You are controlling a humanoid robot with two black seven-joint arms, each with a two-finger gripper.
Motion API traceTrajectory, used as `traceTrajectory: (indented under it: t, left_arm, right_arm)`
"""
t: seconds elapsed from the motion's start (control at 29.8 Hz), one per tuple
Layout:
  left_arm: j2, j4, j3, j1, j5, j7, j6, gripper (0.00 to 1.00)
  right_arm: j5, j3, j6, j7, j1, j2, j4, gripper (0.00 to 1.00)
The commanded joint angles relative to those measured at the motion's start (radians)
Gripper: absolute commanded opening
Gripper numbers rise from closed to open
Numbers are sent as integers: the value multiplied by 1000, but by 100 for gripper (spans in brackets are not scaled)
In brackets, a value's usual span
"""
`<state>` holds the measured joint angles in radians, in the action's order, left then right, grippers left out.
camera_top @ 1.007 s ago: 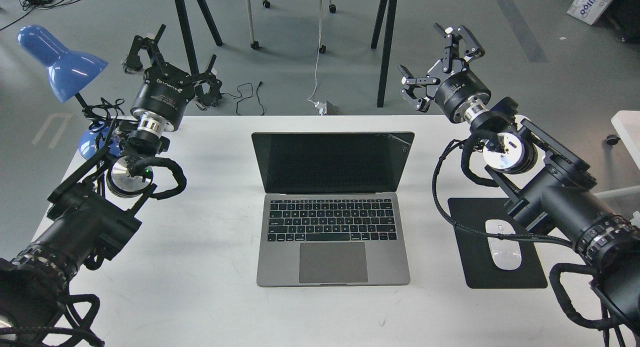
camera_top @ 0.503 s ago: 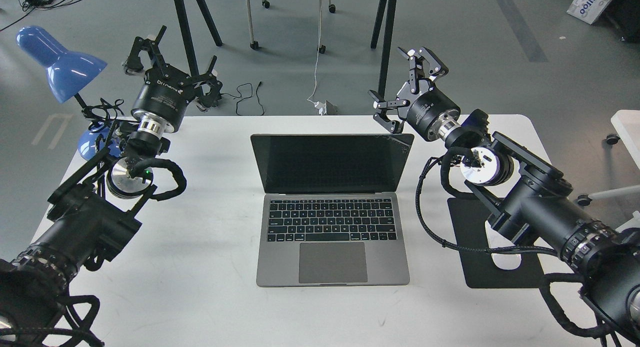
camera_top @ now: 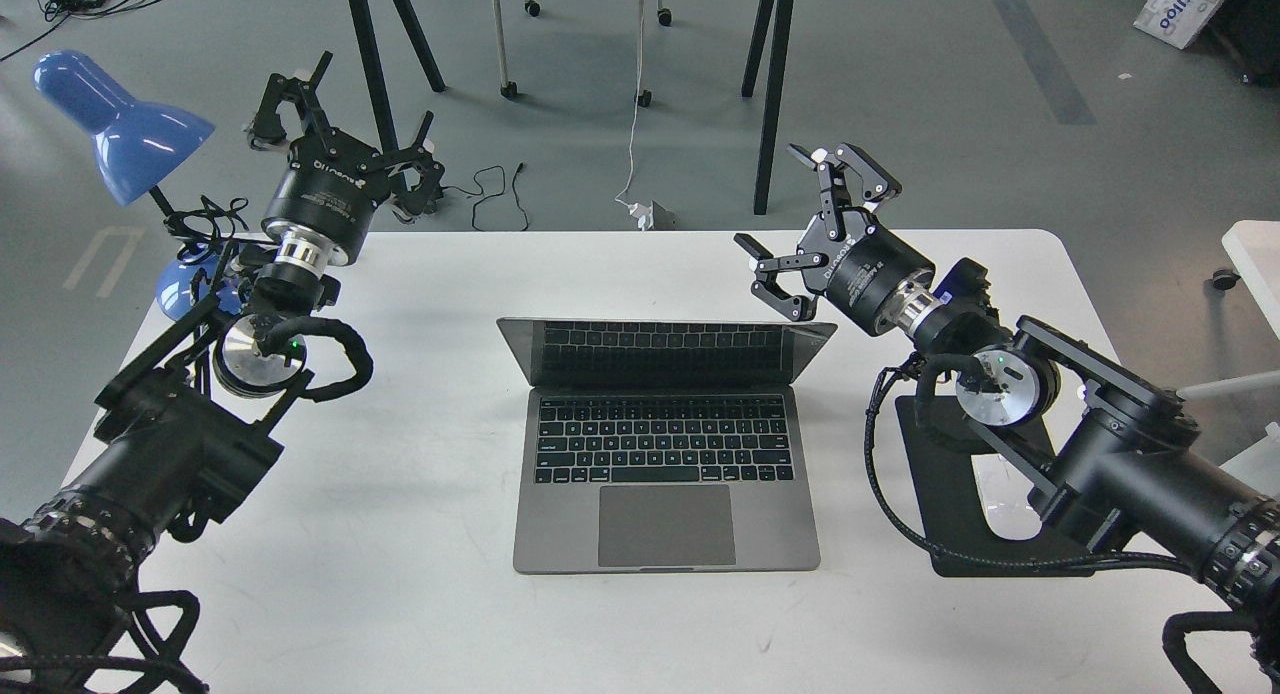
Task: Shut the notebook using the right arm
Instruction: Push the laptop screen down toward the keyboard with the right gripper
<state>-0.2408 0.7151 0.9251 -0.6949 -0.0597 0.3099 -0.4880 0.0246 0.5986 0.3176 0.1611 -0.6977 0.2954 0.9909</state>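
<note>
The right claw [camera_top: 800, 236] is spread open and holds nothing, one finger pointing up and away, the other reaching left just past the far right corner of the notebook's [camera_top: 666, 444] lid. Whether that lower finger touches the lid's edge cannot be told from this view. Behind the claw, the right arm [camera_top: 1080, 424] runs back toward the near right, with a silver wrist ring and a ribbed black cable looping down beside it, and it passes over a black mouse pad [camera_top: 960, 494] lying on the right of the bench [camera_top: 400, 574]. A white mouse [camera_top: 1005, 509] on that pad shows only in part under the arm. The notebook sits in the middle of the white bench, its grey base flat with the black keyboard and trackpad facing up. Its lid is tipped well forward over the keys, so that the dark screen mirrors the keyboard rows. On the far left the left claw [camera_top: 340, 124] hangs past the far edge of the bench, its fingers also apart and empty, well away from the notebook. A blue lamp [camera_top: 120, 124] stands at the far left corner, just beside the left arm [camera_top: 180, 424].
</note>
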Motion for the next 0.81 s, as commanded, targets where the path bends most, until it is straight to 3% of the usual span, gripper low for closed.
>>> traceTrajectory:
  t: [0.0, 0.27, 0.77]
  left_arm:
    - [0, 1, 0, 0, 0, -2, 0, 100]
    - [-2, 1, 0, 2, 0, -2, 0, 100]
    - [0, 3, 3, 2, -2, 0, -1, 100]
  right_arm:
    - [18, -39, 3, 1, 18, 33, 35, 100]
    - [38, -68, 6, 1, 89, 68, 133, 100]
    - [282, -128, 6, 6, 156, 64, 160, 100]
